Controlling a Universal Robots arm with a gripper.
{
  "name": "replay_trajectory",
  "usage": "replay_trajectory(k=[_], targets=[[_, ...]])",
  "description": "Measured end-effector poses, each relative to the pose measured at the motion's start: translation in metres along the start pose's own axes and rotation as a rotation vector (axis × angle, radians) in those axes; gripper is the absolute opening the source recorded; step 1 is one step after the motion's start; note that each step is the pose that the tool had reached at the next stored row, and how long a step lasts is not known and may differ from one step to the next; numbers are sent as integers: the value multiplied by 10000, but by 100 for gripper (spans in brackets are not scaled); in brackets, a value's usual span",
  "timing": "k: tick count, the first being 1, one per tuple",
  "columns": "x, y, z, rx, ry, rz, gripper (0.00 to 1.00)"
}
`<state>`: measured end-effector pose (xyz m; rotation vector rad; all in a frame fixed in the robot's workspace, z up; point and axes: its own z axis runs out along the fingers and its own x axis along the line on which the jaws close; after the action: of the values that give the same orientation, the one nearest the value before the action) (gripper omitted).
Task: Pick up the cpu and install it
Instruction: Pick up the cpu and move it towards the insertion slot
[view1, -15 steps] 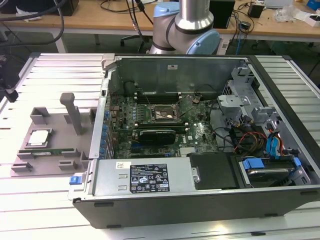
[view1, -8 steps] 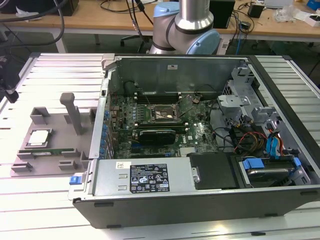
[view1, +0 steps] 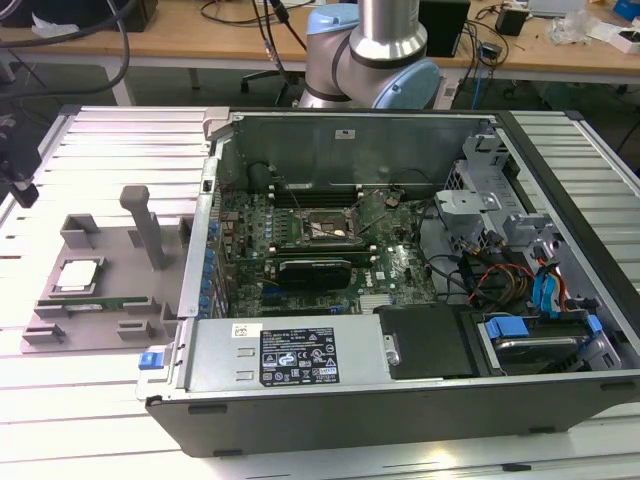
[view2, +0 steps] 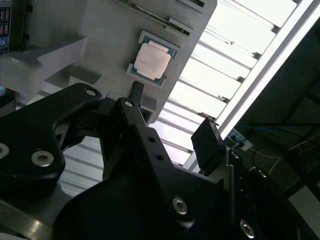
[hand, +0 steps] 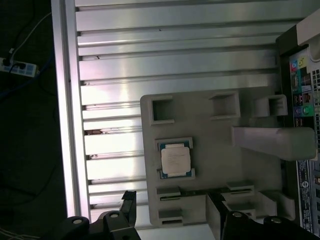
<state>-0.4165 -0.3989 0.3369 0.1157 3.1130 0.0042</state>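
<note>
Cpu (hand: 175, 160): silver-topped, seated in grey holder tray (hand: 220, 145) on slatted table (hand: 175, 50) beside open computer case (view1: 400, 400); gripper (hand: 172, 207) near, jaws apart, clear of it.

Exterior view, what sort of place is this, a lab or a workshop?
Probably a robotics lab: an open computer case lies on a slotted aluminium table beside a grey fixture tray holding the cpu, with a robot arm behind it and cable-strewn wooden desks beyond.
</note>
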Motion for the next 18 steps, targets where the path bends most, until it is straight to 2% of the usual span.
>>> replay_trajectory(k=[18], targets=[[2, 0, 61, 1, 0, 0, 66]])
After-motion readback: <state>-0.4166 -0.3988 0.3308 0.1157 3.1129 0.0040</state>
